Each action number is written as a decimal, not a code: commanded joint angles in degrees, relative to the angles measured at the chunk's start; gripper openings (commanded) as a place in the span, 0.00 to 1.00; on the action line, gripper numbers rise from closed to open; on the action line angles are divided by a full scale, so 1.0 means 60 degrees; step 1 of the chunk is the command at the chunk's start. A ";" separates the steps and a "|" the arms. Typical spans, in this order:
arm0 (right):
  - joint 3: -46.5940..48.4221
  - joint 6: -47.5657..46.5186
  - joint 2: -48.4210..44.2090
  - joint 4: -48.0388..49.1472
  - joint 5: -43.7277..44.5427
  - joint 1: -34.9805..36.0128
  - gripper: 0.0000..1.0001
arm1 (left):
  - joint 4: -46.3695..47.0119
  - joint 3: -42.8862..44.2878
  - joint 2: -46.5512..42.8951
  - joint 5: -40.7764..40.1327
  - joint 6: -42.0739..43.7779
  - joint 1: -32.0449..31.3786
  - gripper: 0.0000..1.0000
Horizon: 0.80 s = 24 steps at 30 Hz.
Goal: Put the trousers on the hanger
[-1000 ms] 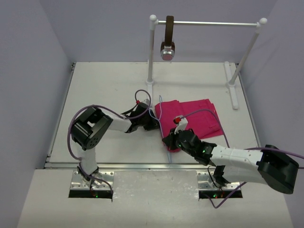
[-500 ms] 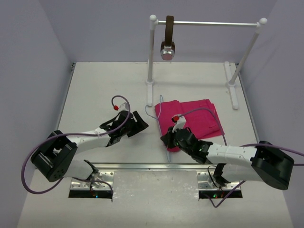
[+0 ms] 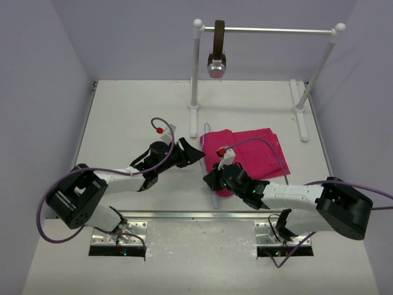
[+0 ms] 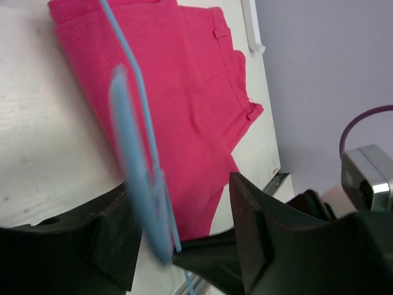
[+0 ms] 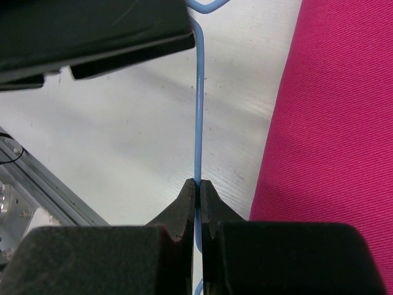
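Right fingers (image 5: 178, 212) pinch the pale blue hanger (image 5: 198, 110) wire beside the magenta trousers (image 5: 331, 123), while left fingers (image 4: 252, 227) stand apart astride it

A robotics lab cell: plain walls (image 3: 37, 92) box in a white table (image 3: 135, 110) and garment rail (image 3: 270, 29).

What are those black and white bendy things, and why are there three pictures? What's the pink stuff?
They are two robot arms bolted to a table. One picture looks down from above; the other two come from little cameras on each arm's wrist. On the table lie folded pink trousers, with a thin blue hanger at their edge. The right tool is pinched shut on the hanger's wire. The left tool is open, with the hanger between its fingers. At the back stands a rail with a pair of brown headphones hanging on it.
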 commanded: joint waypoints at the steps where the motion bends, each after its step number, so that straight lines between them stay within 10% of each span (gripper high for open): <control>1: 0.0268 -0.0135 -0.0094 0.0817 -0.0287 0.0042 0.00 | 0.0946 0.0810 0.0820 0.0409 -0.0069 -0.0076 0.41; 7: 0.0257 -0.0322 -0.0311 0.0580 -0.0136 0.0052 0.00 | 0.1035 0.1303 0.1727 0.0627 -0.0310 -0.0224 0.00; 11: 0.0196 -0.0606 -0.0473 0.0457 -0.0319 -0.0018 0.04 | -0.0157 0.1434 0.1318 -0.0140 -0.0108 -0.0239 0.00; 12: 0.0196 -0.0734 -0.0513 0.0382 -0.0484 -0.0074 0.10 | -0.0679 0.1502 0.1218 -0.0389 -0.0052 -0.0239 0.00; 15: 0.0400 -0.0658 -0.1190 -0.1462 -0.0856 -0.0572 0.73 | -0.1801 0.1724 0.0836 -0.1025 0.0161 -0.0239 0.00; 24: 0.2630 -0.2405 -0.2366 -0.7008 -0.2374 -0.4650 0.70 | -0.2201 0.1622 0.0774 -0.1405 0.0050 -0.0239 0.00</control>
